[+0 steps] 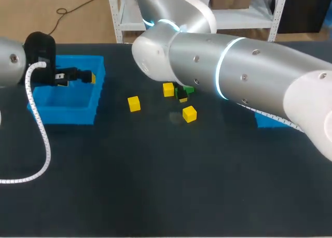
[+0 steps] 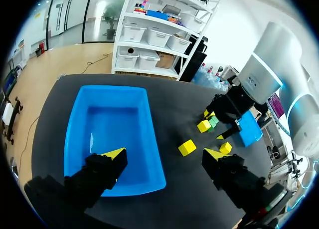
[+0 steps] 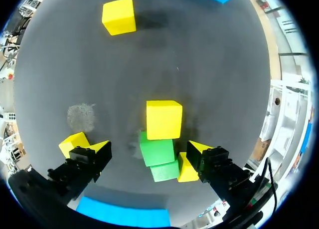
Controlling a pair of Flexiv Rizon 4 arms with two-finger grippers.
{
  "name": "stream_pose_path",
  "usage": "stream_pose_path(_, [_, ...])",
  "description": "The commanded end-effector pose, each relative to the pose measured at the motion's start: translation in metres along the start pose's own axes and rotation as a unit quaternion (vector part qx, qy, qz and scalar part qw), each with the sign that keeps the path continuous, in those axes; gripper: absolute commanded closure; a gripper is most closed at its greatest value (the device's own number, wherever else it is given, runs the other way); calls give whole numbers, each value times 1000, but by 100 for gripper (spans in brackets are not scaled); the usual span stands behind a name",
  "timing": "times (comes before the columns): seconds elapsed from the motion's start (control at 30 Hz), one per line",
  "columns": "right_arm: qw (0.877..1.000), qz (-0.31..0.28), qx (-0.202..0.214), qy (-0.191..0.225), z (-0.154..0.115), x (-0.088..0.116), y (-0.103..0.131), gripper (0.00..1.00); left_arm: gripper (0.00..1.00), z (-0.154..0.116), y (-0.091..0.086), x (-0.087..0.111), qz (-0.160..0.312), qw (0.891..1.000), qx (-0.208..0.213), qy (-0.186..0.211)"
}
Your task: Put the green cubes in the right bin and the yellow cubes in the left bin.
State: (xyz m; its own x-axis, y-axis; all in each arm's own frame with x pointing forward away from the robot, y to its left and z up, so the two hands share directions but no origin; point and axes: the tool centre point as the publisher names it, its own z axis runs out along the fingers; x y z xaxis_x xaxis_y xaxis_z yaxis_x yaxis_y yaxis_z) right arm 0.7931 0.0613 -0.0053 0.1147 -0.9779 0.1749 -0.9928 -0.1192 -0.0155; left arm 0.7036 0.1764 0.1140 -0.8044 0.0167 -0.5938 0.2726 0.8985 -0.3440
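Dark worktop (image 1: 155,186), your jaws both gape empty: green cubes (image 3: 157,151) between the right, bin (image 1: 67,115) under the left. Cubes look light, stiff; pinch opposite flat faces.

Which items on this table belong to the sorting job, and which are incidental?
Job:
- small yellow cubes
- two green cubes
- blue plastic bin at left
- blue bin at right, mostly hidden by the right arm

Incidental:
- pale scuff on the black table top
- white coiled cable along the left arm
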Motion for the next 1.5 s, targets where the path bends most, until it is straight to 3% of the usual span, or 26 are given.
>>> stream_pose_path(0.03, [1000, 7, 15, -2, 3, 2, 5, 100, 0, 0, -2, -1, -1, 1000, -4, 1])
stream_pose_path(0.47, [998, 49, 21, -18, 1, 5, 5, 100, 0, 0, -2, -1, -1, 1000, -4, 1])
stream_pose_path(0.57, [998, 53, 34, -30, -12, 6, 5, 100, 0, 0, -2, -1, -1, 1000, -4, 1])
stream_pose_path(0.77, [990, 77, 90, -80, -71, 14, 1, 100, 0, 0, -2, -1, -1, 1000, -4, 1])
stream_pose_path(0.97, [974, 137, 146, -101, -118, 54, -8, 100, 0, 0, -2, -1, -1, 1000, -4, 1])
stream_pose_path(1.17, [950, 235, 174, -108, -137, 119, -3, 100, 0, 0, -2, -1, -1, 1000, -4, 1])
stream_pose_path(1.37, [914, 344, 175, -126, -130, 179, 16, 100, 0, 0, -2, -1, -1, 1000, -4, 1])
stream_pose_path(1.5, [876, 426, 173, -145, -118, 214, 32, 100, 0, 0, -2, -1, -1, 1000, -4, 1])
